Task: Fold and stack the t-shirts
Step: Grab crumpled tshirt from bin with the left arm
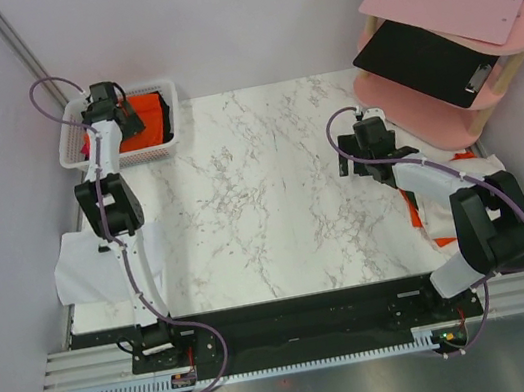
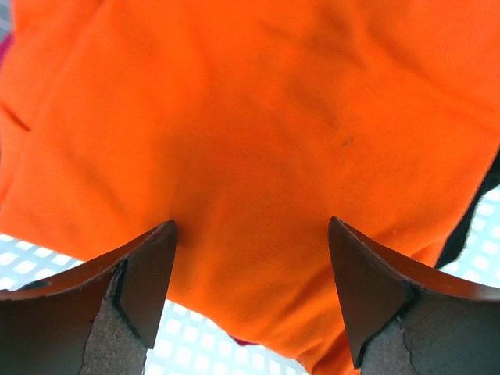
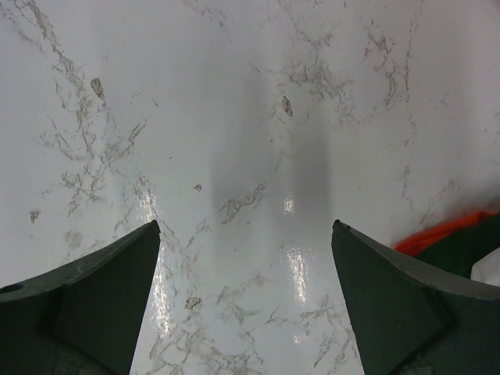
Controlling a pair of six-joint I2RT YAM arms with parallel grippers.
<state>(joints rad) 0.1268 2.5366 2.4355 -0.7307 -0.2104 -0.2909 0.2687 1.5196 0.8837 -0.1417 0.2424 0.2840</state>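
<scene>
At the table's near right corner, a white and orange cloth heap [image 1: 434, 211] lies largely hidden under the right arm. Just beyond it, the right gripper [image 3: 246, 226] hovers over the bare marble table [image 1: 264, 206], jaws spread wide and empty. At the far left corner, the left gripper [image 2: 251, 226] hangs with its jaws wide apart, holding nothing. It is directly above the orange t-shirt [image 2: 250, 133], which lies crumpled in the white basket [image 1: 148, 155] and spans the gap between both fingers. A black t-shirt [image 2: 478, 211] shows only as a sliver at the edge. The orange t-shirt's collar and sleeves are out of view, so its long axis cannot be told.
</scene>
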